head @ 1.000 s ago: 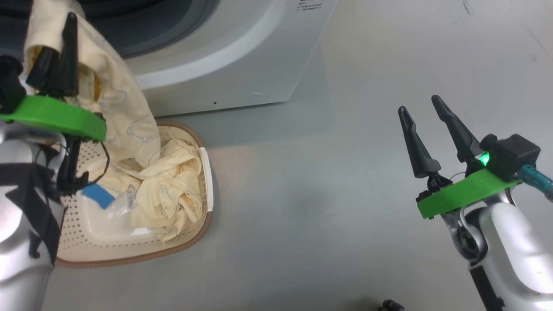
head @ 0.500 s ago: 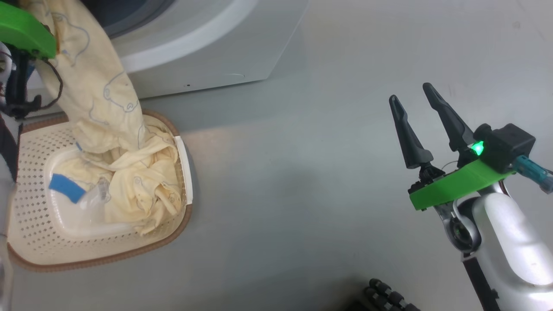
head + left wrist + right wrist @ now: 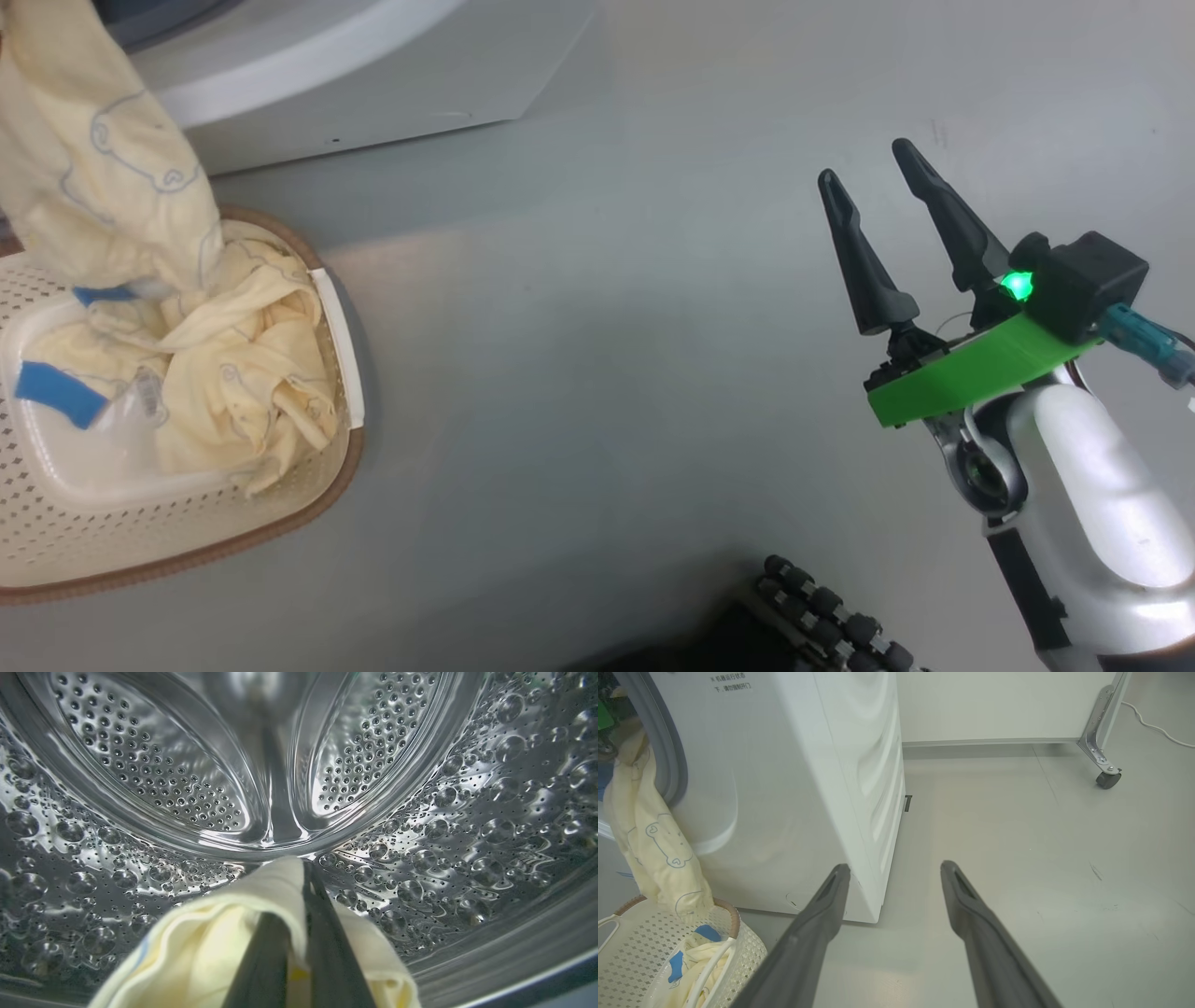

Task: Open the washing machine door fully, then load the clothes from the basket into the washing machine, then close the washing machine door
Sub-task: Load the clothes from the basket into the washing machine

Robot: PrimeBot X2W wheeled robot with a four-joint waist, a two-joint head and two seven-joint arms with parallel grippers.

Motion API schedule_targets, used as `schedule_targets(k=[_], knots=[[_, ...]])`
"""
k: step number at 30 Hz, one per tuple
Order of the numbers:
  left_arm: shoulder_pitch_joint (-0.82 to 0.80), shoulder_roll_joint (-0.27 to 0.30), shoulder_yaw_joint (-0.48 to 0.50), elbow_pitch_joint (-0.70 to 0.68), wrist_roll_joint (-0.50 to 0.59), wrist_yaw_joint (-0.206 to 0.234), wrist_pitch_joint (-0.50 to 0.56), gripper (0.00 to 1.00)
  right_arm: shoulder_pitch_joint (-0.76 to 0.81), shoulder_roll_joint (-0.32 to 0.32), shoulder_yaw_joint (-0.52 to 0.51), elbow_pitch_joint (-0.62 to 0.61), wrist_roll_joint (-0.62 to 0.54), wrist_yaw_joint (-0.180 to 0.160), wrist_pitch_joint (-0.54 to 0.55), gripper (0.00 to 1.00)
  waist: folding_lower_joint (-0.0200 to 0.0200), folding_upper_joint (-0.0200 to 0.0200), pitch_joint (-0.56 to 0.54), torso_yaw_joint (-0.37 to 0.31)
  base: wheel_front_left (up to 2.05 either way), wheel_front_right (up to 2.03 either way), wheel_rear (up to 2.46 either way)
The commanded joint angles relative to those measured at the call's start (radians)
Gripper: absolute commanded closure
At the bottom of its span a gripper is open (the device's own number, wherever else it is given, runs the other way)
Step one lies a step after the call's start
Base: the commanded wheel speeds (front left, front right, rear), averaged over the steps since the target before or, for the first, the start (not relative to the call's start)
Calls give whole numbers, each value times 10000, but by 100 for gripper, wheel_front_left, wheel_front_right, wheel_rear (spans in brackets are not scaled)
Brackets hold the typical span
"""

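A pale yellow garment (image 3: pixel 219 938) is clamped between the closed fingers of the left gripper (image 3: pixel 306 870), inside the steel drum (image 3: pixel 140 765) of the washing machine (image 3: pixel 784 788). The rest is draped from the machine's opening into the basket (image 3: pixel 187 541) in front of it. The right gripper (image 3: pixel 864 161) is held spread wide and empty, right of the machine.

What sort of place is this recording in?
Probably a lab or test room staged for laundry: a washer and a basket of clothes on a bare grey floor, with a castered metal leg nearby.

Open floor (image 3: pixel 597 373) beside the basket (image 3: pixel 140 537)
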Motion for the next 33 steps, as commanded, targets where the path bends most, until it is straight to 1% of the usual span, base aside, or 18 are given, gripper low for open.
schedule_targets(k=[1,6,13,17,24,30,33], knots=[[-595,513,72,-234,157,-13,-160,100,74,-18,104,-293,87,100,-65,0,0,0,180,-131,0,0,0],[-1582,540,-141,353,335,-11,-241,100,-29,71,132,-346,106,100,-65,0,0,0,645,-311,0,0,0],[-2656,644,-273,692,501,199,-364,100,-170,165,182,-410,123,100,-65,0,0,0,1085,-468,0,0,0],[-3053,685,-294,658,558,358,-396,100,-216,203,218,-412,116,100,-65,0,0,0,1193,-514,0,0,0],[-3188,844,-72,-709,692,864,-403,100,-282,272,294,-421,114,100,-65,0,0,0,1337,-592,0,0,0],[-2843,1026,263,-1828,887,1308,-404,100,-303,292,324,-409,135,100,-65,0,0,0,1432,-666,0,0,0],[-2628,1128,464,-2381,1006,1442,-405,100,-325,310,366,-415,146,100,-65,0,0,0,1485,-723,0,0,0]])
